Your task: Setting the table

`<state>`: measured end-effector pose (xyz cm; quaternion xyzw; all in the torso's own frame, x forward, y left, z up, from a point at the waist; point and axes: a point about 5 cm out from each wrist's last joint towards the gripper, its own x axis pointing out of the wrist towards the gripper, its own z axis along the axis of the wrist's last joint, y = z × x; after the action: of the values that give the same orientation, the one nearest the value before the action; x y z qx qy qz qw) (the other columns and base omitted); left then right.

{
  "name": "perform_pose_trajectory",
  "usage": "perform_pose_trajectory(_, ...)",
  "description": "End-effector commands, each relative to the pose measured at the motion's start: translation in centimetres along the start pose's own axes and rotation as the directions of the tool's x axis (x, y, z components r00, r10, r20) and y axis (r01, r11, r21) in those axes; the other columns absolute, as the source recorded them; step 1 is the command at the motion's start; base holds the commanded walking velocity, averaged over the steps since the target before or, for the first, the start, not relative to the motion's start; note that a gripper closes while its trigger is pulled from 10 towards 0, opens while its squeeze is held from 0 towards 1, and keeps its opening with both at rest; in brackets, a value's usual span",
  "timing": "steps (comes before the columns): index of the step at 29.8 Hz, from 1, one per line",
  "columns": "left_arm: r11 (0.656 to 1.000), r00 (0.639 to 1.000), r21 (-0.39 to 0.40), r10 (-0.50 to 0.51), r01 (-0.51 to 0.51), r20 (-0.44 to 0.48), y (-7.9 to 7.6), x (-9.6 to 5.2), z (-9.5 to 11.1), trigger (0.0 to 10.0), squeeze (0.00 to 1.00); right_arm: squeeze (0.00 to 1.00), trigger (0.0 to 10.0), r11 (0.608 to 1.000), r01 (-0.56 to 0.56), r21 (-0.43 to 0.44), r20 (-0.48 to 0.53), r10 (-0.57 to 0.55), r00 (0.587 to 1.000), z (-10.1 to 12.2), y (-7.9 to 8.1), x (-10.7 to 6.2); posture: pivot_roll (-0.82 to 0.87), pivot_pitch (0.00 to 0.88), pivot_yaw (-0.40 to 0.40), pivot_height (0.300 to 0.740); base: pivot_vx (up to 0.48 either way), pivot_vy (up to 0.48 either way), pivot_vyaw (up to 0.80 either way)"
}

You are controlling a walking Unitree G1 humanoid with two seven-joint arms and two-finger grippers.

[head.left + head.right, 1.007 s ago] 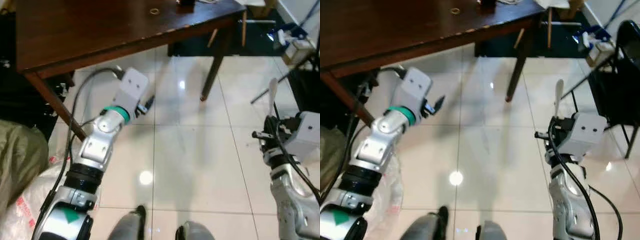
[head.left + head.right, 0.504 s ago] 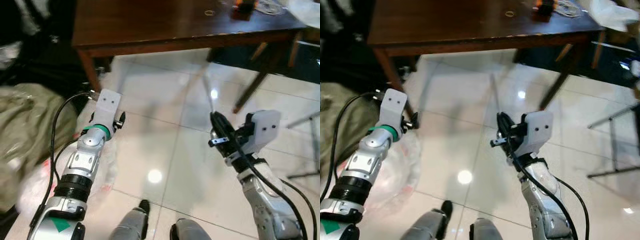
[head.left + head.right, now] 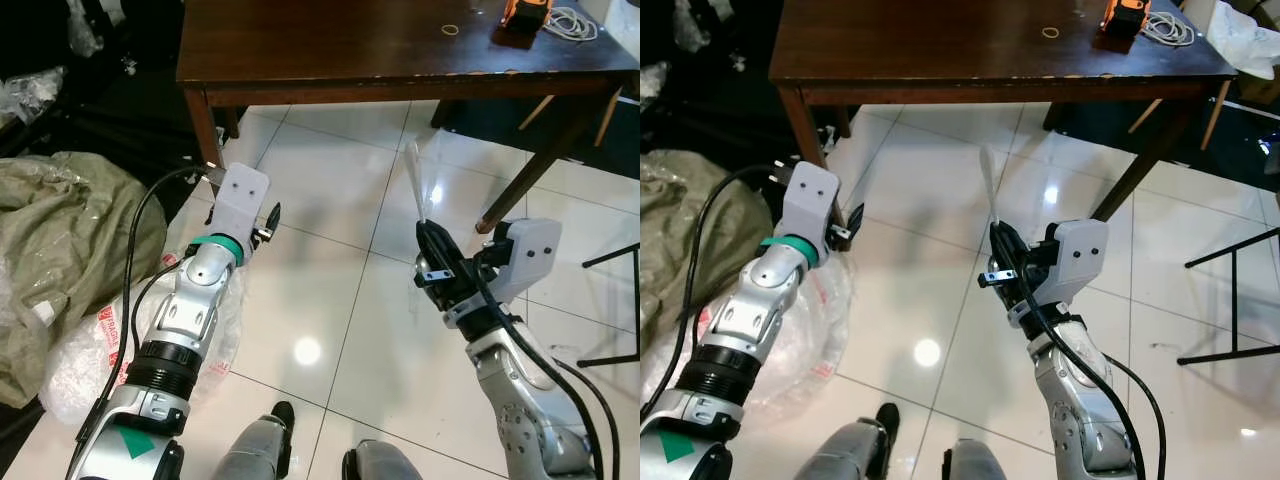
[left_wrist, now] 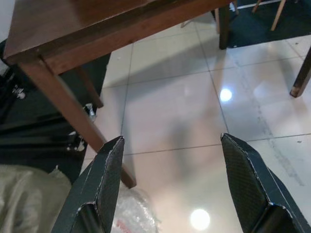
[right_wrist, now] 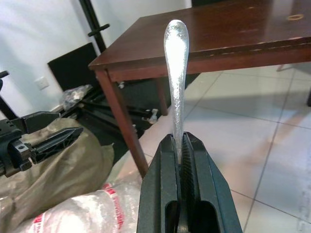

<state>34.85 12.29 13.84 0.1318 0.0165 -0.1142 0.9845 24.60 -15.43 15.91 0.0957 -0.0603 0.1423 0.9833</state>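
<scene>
Since half a second ago my camera had swung, so the bench [image 3: 330, 60] sat more squarely ahead, while the right gripper [image 3: 1006, 262] moved inward low in front of me, still clamped on the utensil [image 3: 987, 185]. Its jaws were pressed together on the near end of that utensil. Its long axis lay nearly level, pointing away from me toward the bench, with the free rounded end foremost. It hung over the tiled floor [image 3: 340, 250], short of the bench edge and not touching it.

From the right wrist, the utensil [image 5: 176, 68] looked like a slim, shiny silver handle, narrow at the fingers [image 5: 160, 194] and widening to a smooth rounded tip. I could not tell which kind of cutlery it was, as the working end was hidden in the grip.

My left gripper [image 3: 270, 218] hovered near the bench leg [image 3: 203, 125], jaws spread wide and holding nothing; its fingers [image 4: 104, 184] framed bare tiles. A green sack [image 3: 70, 250] lay on the floor to my left.
</scene>
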Motion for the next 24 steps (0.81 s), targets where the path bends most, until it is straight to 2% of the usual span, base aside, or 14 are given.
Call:
perform_pose_trajectory(1,1.0,1.0,0.006,-0.03,0.031,-0.004,-0.85,0.08,-0.24,10.0,0.0,0.0,10.0,1.0,0.018,0.006,-0.005,-0.018,1.0,-0.27,-0.26,-0.37,-0.04,0.066,0.032,0.74,0.48,0.0,0.0)
perform_pose_trajectory(24,0.999,0.999,0.012,-0.04,0.04,0.027,-1.17,0.22,-0.11,10.0,0.0,0.0,10.0,1.0,0.024,-0.003,-0.003,-0.024,1.0,-0.16,-0.67,-0.38,-0.04,0.052,0.03,0.74,0.449,0.0,0.0)
